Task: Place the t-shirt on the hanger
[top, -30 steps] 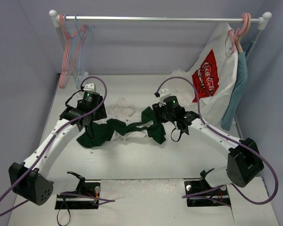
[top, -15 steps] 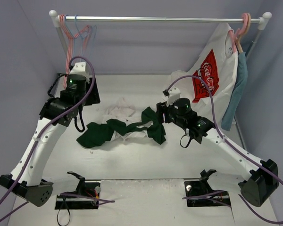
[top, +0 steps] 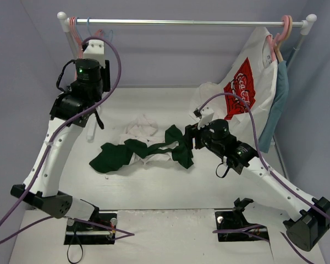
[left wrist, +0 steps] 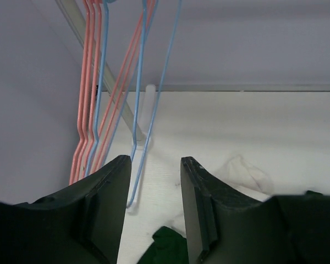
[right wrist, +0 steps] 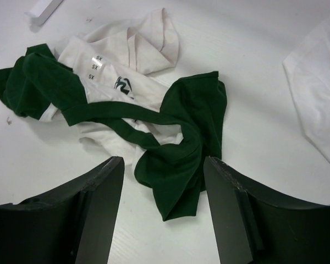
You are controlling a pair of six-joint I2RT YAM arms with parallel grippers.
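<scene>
The dark green t-shirt [top: 179, 149] lies crumpled on the table, tangled with a white garment; it also shows in the right wrist view [right wrist: 181, 148]. The light-blue wire hanger [left wrist: 136, 176] hangs on the rail at the far left among pink hangers. In the top view it is mostly hidden behind my left arm. My left gripper [top: 92, 55] is raised close to those hangers, open and empty [left wrist: 155, 159]. My right gripper [top: 190, 137] hovers open and empty just right of the shirt's right end [right wrist: 164, 159].
Pink hangers [left wrist: 91, 82] hang beside the blue one. The rail [top: 192, 22] spans the back. A white t-shirt with a red logo [top: 247, 88] and a teal garment [top: 278, 99] hang at the right. The white cloth garment [right wrist: 148, 49] lies under the green shirt.
My left arm has risen from the shirt's left end and moved back-left up to the hangers. My right gripper has risen higher above the shirt. The shirt has not moved.
</scene>
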